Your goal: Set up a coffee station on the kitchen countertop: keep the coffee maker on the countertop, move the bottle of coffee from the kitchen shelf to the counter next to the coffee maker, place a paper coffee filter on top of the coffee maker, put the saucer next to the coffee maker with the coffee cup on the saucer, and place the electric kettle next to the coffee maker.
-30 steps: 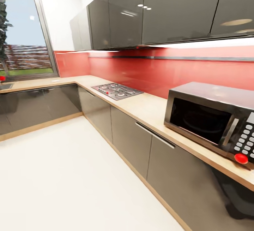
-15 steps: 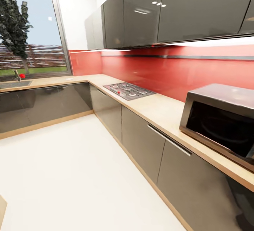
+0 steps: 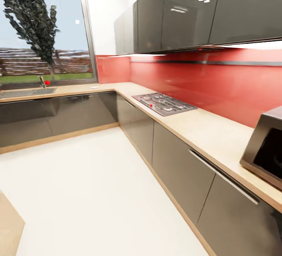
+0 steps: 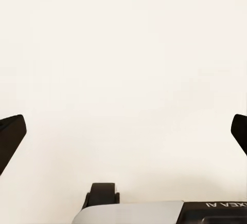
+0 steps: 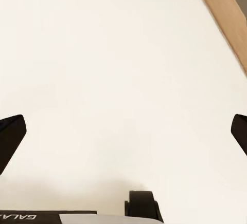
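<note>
- Bench (image 3: 203, 128): an L-shaped run with a pale, matt wood-grain top and a thin square edge; glossy dark-grey flat fronts below; a slim metal bar handle (image 3: 223, 175) on the nearer drawer; a light wooden plinth strip along the foot.
- Hob (image 3: 164, 103): a flat, dark, rectangular plate set flush into the bench top, bearing round burner rings and one small red knob.
- Microwave (image 3: 264, 152): a boxy brushed-metal case with a black glass door, cut off by the frame edge, standing on the bench top.
- Splashback (image 3: 211, 83): a smooth, glossy red panel; above it, mirror-like grey wall cabinets (image 3: 188, 11) reflecting ceiling spots.
- Window (image 3: 43, 33): dark-framed, showing a leafy tree and a slatted fence; beneath it a recessed sink (image 3: 23, 92) with a small tap carrying a red tip.
- Floor (image 3: 86, 193): plain, matt, off-white.
- Left gripper (image 4: 123, 131): black, blunt fingers (image 4: 10, 136) spread wide; only white floor between them.
- Right gripper (image 5: 123, 131): black fingers (image 5: 10, 136) likewise spread wide, holding nothing; beyond them white floor, and off to one side a diagonal wooden strip (image 5: 221, 13).
- Coffee items: no task item lies between or near either pair of fingers.
</note>
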Controlling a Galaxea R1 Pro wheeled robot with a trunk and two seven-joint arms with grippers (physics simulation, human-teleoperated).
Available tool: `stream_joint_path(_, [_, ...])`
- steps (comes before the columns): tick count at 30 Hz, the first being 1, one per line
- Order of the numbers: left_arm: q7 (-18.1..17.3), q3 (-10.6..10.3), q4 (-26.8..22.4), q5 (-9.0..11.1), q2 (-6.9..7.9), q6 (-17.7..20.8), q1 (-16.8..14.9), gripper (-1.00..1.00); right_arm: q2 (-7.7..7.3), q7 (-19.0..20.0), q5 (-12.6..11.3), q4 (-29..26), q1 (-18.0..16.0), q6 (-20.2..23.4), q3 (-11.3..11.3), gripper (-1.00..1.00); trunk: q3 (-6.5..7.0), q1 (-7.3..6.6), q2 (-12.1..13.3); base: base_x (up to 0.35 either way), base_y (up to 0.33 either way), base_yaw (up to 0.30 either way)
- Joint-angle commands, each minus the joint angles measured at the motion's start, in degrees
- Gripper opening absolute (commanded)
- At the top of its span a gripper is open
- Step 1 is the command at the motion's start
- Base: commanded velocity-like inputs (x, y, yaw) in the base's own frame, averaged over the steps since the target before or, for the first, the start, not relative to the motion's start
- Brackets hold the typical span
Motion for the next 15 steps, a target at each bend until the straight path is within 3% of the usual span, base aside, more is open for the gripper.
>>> stream_joint_path(1, [0.01,0.06,-0.05,0.02,-0.02,-0.1,0.02,1.0,0.0,-0.01,-0.03,0.03,-0.03,-0.19,0.02,1.0,-0.07,0.04,-0.02,0.317,0.18,0.266])
stream_joint_path(15, [0.01,0.05,-0.05,0.02,-0.04,-0.1,0.02,1.0,-0.01,0.02,-0.03,0.0,-0.03,-0.16,0.05,1.0,-0.42,0.04,-0.02,0.31,0.186,0.258])
